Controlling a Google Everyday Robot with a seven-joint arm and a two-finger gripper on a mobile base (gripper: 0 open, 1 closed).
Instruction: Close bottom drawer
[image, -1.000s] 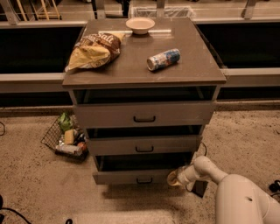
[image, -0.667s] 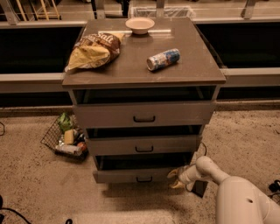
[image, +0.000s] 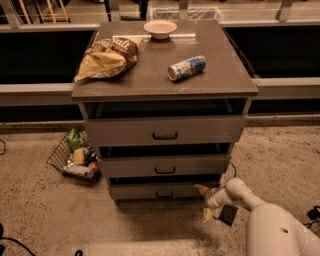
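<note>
The bottom drawer (image: 150, 191) is the lowest of three grey-brown drawers, with a slim front and a small dark bar handle (image: 164, 194). It stands slightly out from the cabinet, with a narrow dark gap above its front. My gripper (image: 204, 201) is at the right end of that front, low by the floor. It is open and holds nothing, and its upper fingertip (image: 200, 188) is against the drawer front. My white arm (image: 270, 225) reaches in from the lower right.
The middle drawer (image: 165, 165) and top drawer (image: 165, 131) also stand partly out. A chip bag (image: 106, 57), a bowl (image: 160, 28) and a can (image: 187, 67) lie on the cabinet top. A wire basket of items (image: 75, 157) sits on the floor at left.
The bottom drawer has slid in toward the cabinet, and the gap above its front has narrowed. My gripper opened wider at the front's right end.
</note>
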